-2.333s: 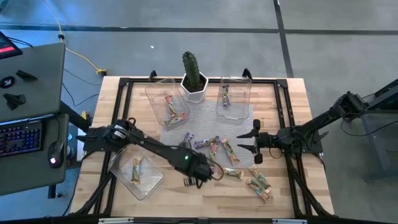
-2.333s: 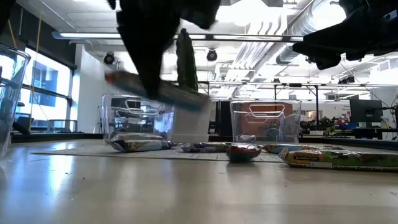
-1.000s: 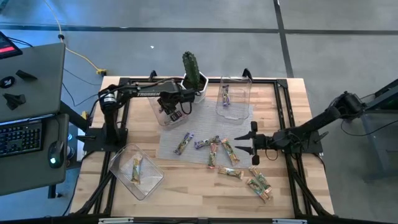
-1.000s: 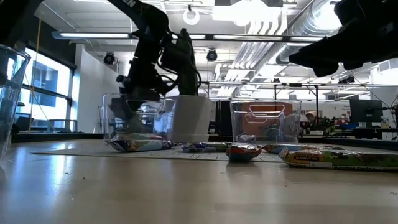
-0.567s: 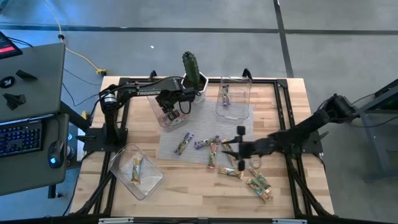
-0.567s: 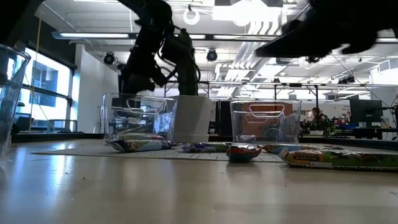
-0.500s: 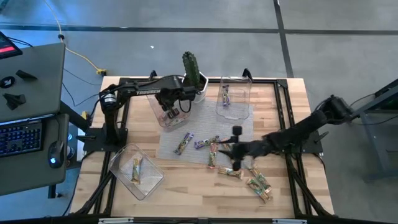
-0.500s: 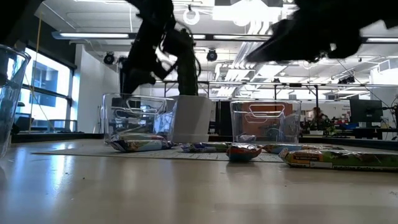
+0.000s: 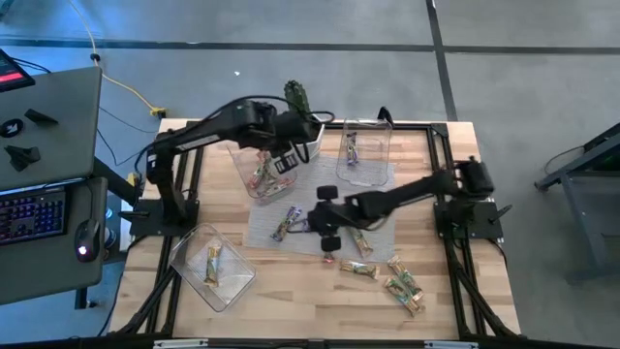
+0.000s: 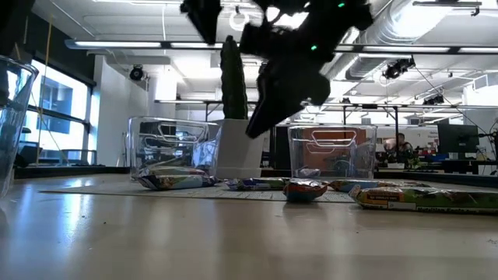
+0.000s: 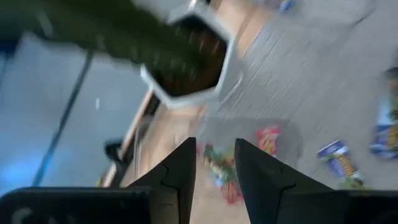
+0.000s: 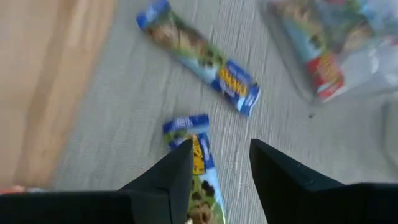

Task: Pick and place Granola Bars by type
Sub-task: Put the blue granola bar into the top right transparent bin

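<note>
Several wrapped granola bars lie loose on the grey mat [image 9: 373, 199] and the wood near it. Two purple bars [image 9: 287, 224] [image 9: 316, 223] lie at the mat's left. My right gripper [image 9: 318, 219] hangs open above them; in its wrist view one purple bar [image 12: 198, 155] lies on the mat below the gap between the fingers, and another [image 12: 200, 60] lies farther off. My left gripper [image 9: 285, 162] is open and holds nothing, raised over the far left tub [image 9: 254, 167], which holds red-orange bars [image 11: 268, 138]. In the low view both grippers are off the table.
A cactus in a white pot [image 9: 302, 124] stands at the far edge between two clear tubs. The far right tub [image 9: 361, 153] holds a purple bar. The near left tub [image 9: 211, 267] holds a green-yellow bar. More bars [image 9: 402, 287] lie at the near right.
My right arm has swung from the table's right side toward its left, and its open gripper now hangs over the purple bars on the mat. My left gripper has risen out of the far left tub and shifted a little toward the right.
</note>
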You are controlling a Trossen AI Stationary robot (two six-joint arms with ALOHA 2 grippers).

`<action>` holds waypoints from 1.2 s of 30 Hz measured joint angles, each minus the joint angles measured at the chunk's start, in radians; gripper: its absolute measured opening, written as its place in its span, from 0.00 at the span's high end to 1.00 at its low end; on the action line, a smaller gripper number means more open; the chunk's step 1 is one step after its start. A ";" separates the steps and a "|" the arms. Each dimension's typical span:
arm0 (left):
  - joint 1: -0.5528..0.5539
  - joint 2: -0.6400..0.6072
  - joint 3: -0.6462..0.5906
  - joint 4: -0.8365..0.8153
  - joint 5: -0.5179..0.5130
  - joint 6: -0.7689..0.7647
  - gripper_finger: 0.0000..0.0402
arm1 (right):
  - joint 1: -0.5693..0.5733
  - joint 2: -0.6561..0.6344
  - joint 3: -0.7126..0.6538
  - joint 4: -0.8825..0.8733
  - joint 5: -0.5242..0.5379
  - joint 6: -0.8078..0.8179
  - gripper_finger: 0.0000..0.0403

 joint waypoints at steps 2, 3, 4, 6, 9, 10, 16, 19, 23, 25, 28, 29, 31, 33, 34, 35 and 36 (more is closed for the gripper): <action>-0.020 -0.003 0.045 -0.006 0.000 0.038 0.74 | -0.023 0.039 0.050 -0.070 -0.054 -0.011 0.64; -0.030 -0.004 0.061 -0.005 0.001 0.052 0.74 | -0.031 0.055 0.071 -0.089 -0.085 -0.016 0.63; -0.042 -0.007 0.074 0.009 0.000 0.066 0.74 | -0.037 0.069 0.089 -0.108 -0.114 -0.020 0.63; -0.056 -0.013 0.093 0.009 -0.003 0.094 0.74 | -0.046 0.083 0.114 -0.130 -0.147 -0.021 0.61; -0.070 -0.017 0.098 0.012 -0.007 0.123 0.74 | -0.050 0.087 0.114 -0.136 -0.152 -0.021 0.59; -0.070 -0.017 0.098 0.010 -0.007 0.130 0.74 | -0.052 0.087 0.108 -0.143 -0.157 -0.021 0.58; -0.067 -0.017 0.098 0.011 -0.007 0.140 0.74 | -0.056 0.088 0.069 -0.145 -0.179 -0.007 0.57; -0.067 -0.017 0.098 0.016 -0.007 0.140 0.74 | -0.061 0.088 0.047 -0.106 -0.157 0.000 0.57; -0.067 -0.017 0.098 0.017 -0.007 0.140 0.74 | -0.072 0.088 0.002 -0.032 -0.190 0.002 0.57; -0.067 -0.017 0.098 0.017 -0.007 0.140 0.74 | -0.076 0.088 -0.024 -0.003 -0.177 0.002 0.57; -0.067 -0.017 0.098 0.017 -0.007 0.140 0.74 | -0.085 0.088 -0.053 0.018 -0.164 0.003 0.57; -0.067 -0.017 0.098 0.017 -0.007 0.140 0.74 | -0.089 0.088 -0.061 0.021 -0.172 0.003 0.57; -0.067 -0.017 0.098 0.017 -0.007 0.140 0.74 | -0.091 0.089 -0.076 0.022 -0.192 0.003 0.57; -0.067 -0.016 0.098 0.017 -0.007 0.140 0.74 | -0.091 0.089 -0.085 0.035 -0.192 0.003 0.57; -0.067 -0.016 0.098 0.017 -0.007 0.140 0.74 | -0.091 0.089 -0.090 0.041 -0.190 0.003 0.58; -0.067 -0.017 0.098 0.017 -0.007 0.140 0.74 | -0.091 0.088 -0.095 0.045 -0.191 0.003 0.59; -0.067 -0.016 0.098 0.017 -0.007 0.140 0.74 | -0.091 0.088 -0.101 0.051 -0.194 0.003 0.60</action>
